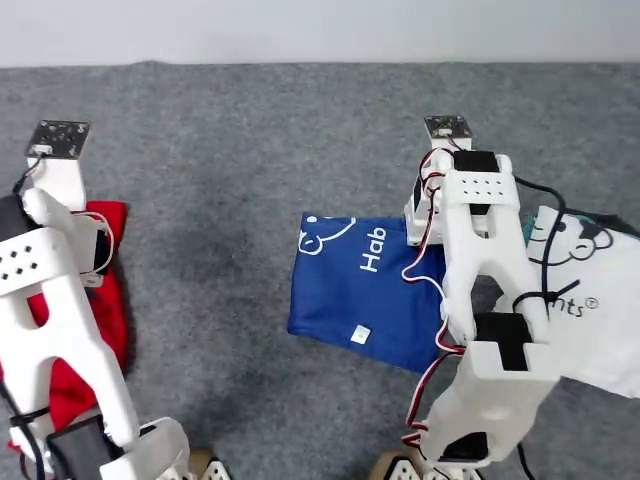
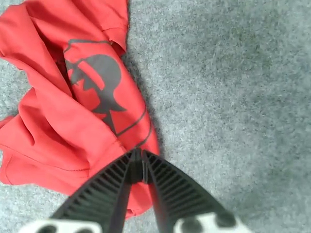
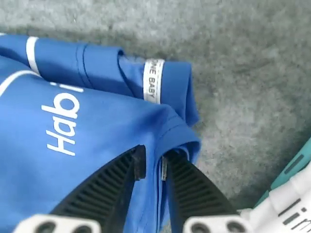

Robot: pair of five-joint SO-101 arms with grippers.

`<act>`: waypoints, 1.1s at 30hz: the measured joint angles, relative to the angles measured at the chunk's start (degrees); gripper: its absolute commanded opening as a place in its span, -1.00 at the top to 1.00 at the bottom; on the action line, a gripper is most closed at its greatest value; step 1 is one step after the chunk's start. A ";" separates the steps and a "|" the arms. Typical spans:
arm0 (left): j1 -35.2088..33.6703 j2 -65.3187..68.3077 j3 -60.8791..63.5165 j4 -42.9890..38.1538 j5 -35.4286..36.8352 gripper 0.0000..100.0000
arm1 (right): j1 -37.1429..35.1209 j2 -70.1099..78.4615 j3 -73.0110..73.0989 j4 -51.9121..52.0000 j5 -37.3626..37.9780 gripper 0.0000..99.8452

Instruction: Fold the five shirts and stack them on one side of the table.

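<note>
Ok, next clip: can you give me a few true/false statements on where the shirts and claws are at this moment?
1. The red shirt lies crumpled beneath the left claw. True.
2. The blue shirt sits on top of the red one. False: they lie apart, with bare grey table between them.
3. The right claw has blue fabric between its fingers. True.
4. The white shirt lies by the left arm. False: it lies beside the right arm.
</note>
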 measured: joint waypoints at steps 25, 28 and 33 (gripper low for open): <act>0.00 0.00 0.00 0.00 0.00 0.99 | 0.09 7.56 -10.55 -0.97 5.10 0.98; 0.00 0.00 0.00 0.00 0.00 0.99 | 0.09 7.56 -12.57 -1.05 6.77 0.98; 0.00 0.00 0.00 0.00 0.00 0.99 | 0.70 9.05 -13.63 -3.16 8.88 0.98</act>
